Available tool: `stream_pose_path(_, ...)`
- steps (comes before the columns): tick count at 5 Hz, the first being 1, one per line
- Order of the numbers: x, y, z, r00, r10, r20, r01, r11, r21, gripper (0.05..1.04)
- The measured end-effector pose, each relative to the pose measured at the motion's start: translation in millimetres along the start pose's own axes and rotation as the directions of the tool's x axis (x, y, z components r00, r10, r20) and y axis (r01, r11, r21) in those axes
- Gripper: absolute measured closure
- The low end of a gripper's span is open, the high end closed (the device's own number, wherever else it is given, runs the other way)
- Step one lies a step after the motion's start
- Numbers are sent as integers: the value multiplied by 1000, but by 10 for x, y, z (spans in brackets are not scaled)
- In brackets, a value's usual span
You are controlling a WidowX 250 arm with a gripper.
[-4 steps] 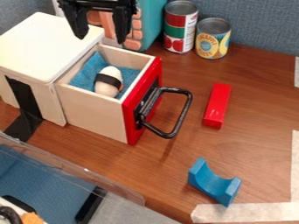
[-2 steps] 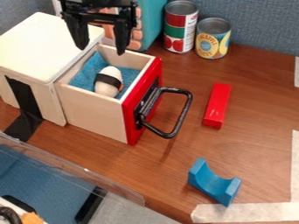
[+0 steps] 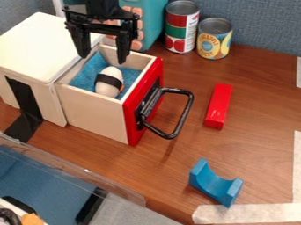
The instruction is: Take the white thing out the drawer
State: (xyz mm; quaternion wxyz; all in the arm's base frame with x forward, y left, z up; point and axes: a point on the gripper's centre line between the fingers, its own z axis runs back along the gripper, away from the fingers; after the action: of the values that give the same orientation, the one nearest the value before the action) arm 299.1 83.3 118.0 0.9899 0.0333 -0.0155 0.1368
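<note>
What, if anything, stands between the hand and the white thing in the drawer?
Nothing visible does: the hand hangs open above the drawer, and the white thing lies uncovered on the blue cloth.

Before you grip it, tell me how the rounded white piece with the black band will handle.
The white piece may roll if nudged, given its rounded sides. The rumpled blue cloth beneath probably damps that. Its smooth outline suggests fairly firm handling.

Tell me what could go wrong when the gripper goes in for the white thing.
The open gripper spans much of the drawer, so a finger might strike a wall on the way down. The white thing is rounded and could roll or slip free. The blue cloth under it might get pinched along with it.
</note>
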Motion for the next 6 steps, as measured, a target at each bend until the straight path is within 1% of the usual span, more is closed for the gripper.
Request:
stream_pose_path(1, 44, 29, -129, 1000, -4, -28, 4, 1000, 1, 83)
stream_pose_path(4, 62, 43, -207, 1000, 6, -22, -6, 1000, 4, 83)
stream_pose_path(6, 42, -103, -282, 1000, -19, -20, 19, 1000, -1, 83)
